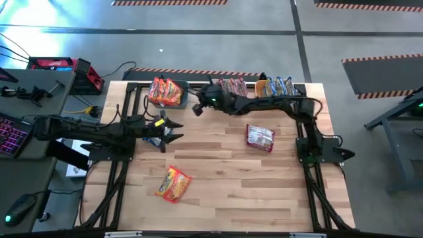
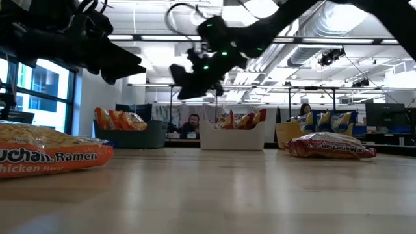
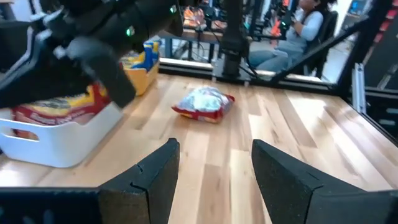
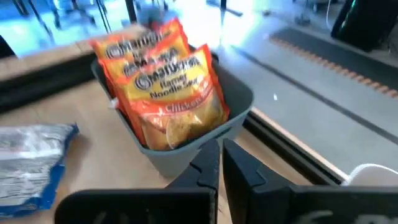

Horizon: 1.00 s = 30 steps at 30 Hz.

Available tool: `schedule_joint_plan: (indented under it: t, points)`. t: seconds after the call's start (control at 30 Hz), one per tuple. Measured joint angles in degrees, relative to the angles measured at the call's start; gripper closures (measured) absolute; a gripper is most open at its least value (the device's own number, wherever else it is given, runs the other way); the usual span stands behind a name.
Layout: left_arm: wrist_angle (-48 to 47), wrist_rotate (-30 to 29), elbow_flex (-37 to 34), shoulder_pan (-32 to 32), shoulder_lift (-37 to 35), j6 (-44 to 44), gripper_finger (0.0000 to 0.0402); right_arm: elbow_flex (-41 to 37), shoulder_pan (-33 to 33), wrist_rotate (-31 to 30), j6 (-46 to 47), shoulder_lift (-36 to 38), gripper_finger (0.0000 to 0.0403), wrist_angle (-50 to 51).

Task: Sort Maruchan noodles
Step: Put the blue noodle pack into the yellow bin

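Note:
Orange-red noodle packets stand in the dark-blue bin [image 1: 165, 92], which also shows in the right wrist view [image 4: 168, 106]. White-maroon packets fill the white bin [image 1: 232, 86] and yellow-blue ones the orange bin [image 1: 276, 86]. Loose packets lie flat on the table: an orange one [image 1: 173, 183], a white-maroon one [image 1: 260, 137] and a silvery-blue one [image 4: 31, 162] beside my left arm. My left gripper [image 1: 173, 130] is open and empty above the table [image 3: 214, 152]. My right gripper [image 1: 197, 107] is shut and empty [image 4: 221, 155], raised just right of the dark-blue bin.
The three bins stand in a row along the table's far edge. Bare wood [image 1: 231, 178] lies between the two loose packets in the table's middle and near part. People sit at desks in the room beyond the table [image 2: 190, 125].

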<state>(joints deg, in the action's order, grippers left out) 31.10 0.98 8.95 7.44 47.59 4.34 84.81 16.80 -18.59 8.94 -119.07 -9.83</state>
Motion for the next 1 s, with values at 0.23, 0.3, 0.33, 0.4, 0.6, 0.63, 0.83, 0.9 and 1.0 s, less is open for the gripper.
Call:
schedule_joint_plan:
  t: [0.23,0.3,0.33,0.4,0.6,0.63,0.83,0.9,1.0]
  points:
    - [-3.19,-1.4,0.0,-3.36,0.02,0.24,0.0213,-23.2,-0.54,0.22,-0.01,14.71,0.0403,-14.29]
    - [-5.14,-5.49,0.0,-3.98,0.02,1.98,0.0213,-29.25,-0.84,0.59,-0.01,19.45,0.0403,-15.2]
    - [-6.66,-8.32,0.08,-4.12,0.02,3.14,0.0214,-31.76,-1.07,0.48,-0.01,21.7,0.0403,-15.27]
    - [-14.44,-12.53,1.53,-4.3,0.02,5.56,0.0219,-36.87,-1.24,0.57,-0.24,26.9,0.0403,-15.19]
    - [-46.73,-20.29,11.41,-5.11,2.21,20.46,0.0224,-48.32,-1.49,-1.49,-0.45,40.29,0.0403,-15.33]
    - [-51.0,-21.01,12.9,-5.45,3.17,22.44,0.0221,-49.9,-1.49,-2.13,-0.45,42.3,0.0403,-15.36]
    - [-62.92,-19.53,16.79,-7.38,11.52,29.96,0.0187,-55.93,-1.49,-5.2,-0.46,50.1,0.0403,-15.34]
    - [-64.0,-18.92,17.37,-7.86,14.76,31.25,0.0174,-57.09,-1.49,-5.67,-0.51,51.49,0.0403,-15.13]
    - [-65.42,-19.75,18.6,-8.43,19.68,31.67,0.0157,-57.76,-1.49,-5.65,-1.78,52.56,0.0403,-14.87]
